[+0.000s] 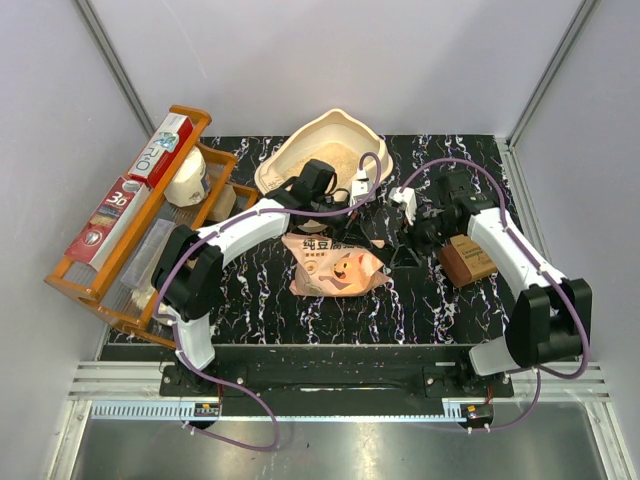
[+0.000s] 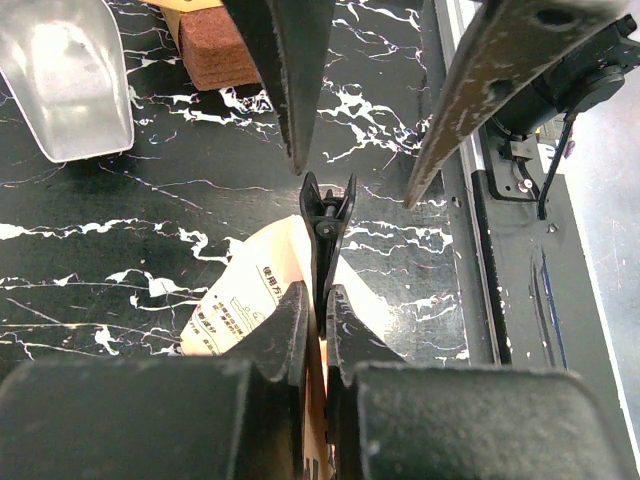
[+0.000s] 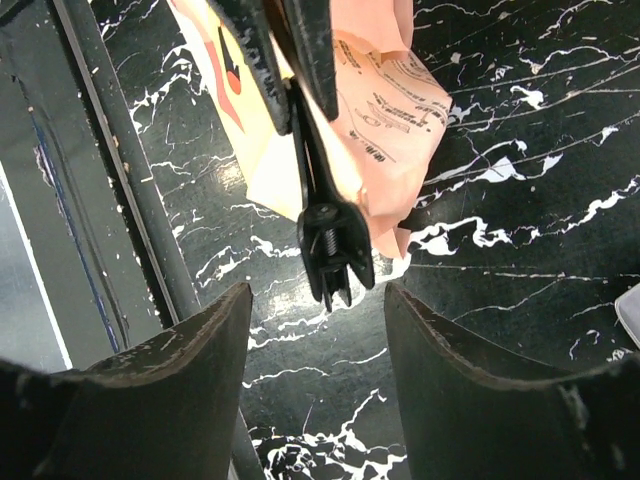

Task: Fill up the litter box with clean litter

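Observation:
The cream litter box (image 1: 300, 140) stands at the back centre with pale beige litter (image 1: 328, 160) in it. A pink bag (image 1: 335, 268) lies in front of it, with a black clip (image 2: 325, 212) on its top edge. My left gripper (image 1: 348, 222) is shut on the clip, as the left wrist view (image 2: 318, 298) shows. My right gripper (image 1: 400, 245) is open, its fingers either side of the clip (image 3: 330, 245) but short of it, as the right wrist view (image 3: 318, 300) shows. The clip is between both grippers.
An orange wooden rack (image 1: 95, 285) with boxes and a jar stands at the left. A brown box (image 1: 468, 260) lies under the right arm. A clear scoop (image 2: 70, 80) lies near a brown block (image 2: 220, 45). The table's near edge rail (image 2: 505, 290) is close.

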Robot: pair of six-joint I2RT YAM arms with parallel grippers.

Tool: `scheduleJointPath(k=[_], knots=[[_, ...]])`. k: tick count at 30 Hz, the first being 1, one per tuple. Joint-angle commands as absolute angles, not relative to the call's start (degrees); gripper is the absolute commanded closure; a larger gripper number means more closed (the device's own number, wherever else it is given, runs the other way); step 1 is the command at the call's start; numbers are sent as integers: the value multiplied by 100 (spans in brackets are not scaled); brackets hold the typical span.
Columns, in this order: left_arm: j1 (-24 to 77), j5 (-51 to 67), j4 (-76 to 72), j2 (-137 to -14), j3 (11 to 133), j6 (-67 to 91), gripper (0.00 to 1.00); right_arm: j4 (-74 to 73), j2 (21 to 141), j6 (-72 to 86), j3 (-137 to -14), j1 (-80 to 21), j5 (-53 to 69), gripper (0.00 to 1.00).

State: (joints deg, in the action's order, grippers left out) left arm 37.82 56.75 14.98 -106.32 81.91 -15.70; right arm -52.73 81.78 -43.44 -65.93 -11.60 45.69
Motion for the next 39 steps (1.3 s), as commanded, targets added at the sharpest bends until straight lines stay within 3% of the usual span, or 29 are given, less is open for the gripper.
scheduleJointPath(k=[1,4,11,20,24,29,35,39], knots=[[3858,5713,1090,-10292,8235,-1705,100,-5063,8411,-4324,-6952,-1142,4860,40],[3858,5695,1072,-10301,8227,-1679,100,-5054,8525,-4272,-7014,-1142,5027,41],[3850,5660,1028,-10318,8200,-1600,100,-5063,8675,-4122,-7075,-1143,5265,61],[3850,5660,897,-10353,8191,-1459,100,-5054,8719,-4087,-7013,-1134,5238,58],[3850,5625,853,-10354,8183,-1380,99,-5062,8763,-4069,-7058,-1143,5309,72],[3858,5520,817,-10354,8174,-1310,81,-5255,8816,-4227,-7136,-1134,5379,100],[3823,5493,809,-10336,8147,-1213,64,-5405,8719,-4377,-7180,-1116,5317,100],[3779,5476,835,-10318,8183,-1222,63,-5528,8596,-4456,-7216,-1081,5239,100]])
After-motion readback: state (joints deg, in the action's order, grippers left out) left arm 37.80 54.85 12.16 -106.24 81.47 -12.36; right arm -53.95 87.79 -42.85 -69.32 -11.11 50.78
